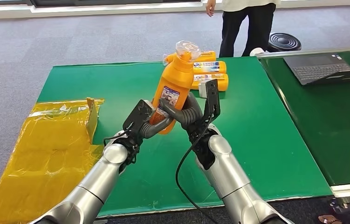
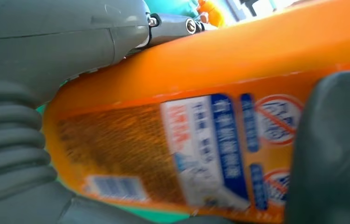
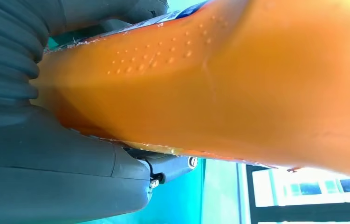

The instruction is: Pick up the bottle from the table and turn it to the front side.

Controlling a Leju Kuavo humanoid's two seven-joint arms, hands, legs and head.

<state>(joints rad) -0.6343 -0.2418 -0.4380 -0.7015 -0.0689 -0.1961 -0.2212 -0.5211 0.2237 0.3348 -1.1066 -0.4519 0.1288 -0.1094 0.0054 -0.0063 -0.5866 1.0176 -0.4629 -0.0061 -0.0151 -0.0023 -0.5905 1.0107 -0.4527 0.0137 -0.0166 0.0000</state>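
Head view: at the centre of the frame, an orange bottle (image 1: 175, 86) with a clear plastic-wrapped cap is held up off the green surface (image 1: 266, 140), tilted with its cap toward the upper right. Both silver arms rise from the bottom edge and meet at its base. The left hand (image 1: 142, 123) wraps the lower body from the left and the right hand (image 1: 196, 112) from the right, so the fingers of both are clamped on the bottle. The side turned to the camera carries small print and a barcode, which looks like the back label. Behind it, at upper centre, more orange bottles (image 1: 210, 74) lie on their sides. A yellow plastic sheet (image 1: 47, 154) covers the lower left, an open laptop (image 1: 324, 67) sits on a second table at upper right, and a person (image 1: 247, 21) stands at the top edge.

Left wrist view: the blurred fine-print label (image 2: 210, 149) lies between the grey thumb and a dark finger (image 2: 336, 154) pressed over its far end.

Right wrist view: the bottle's plain orange side with raised dots (image 3: 163, 56) rests against the ribbed grey hand.

Risk, as a judgement: both grips sit low on smooth plastic, so the top-heavy bottle could slip or tip while being rotated if one hand loosens before the other is secure; a fall would likely knock the lying bottles.
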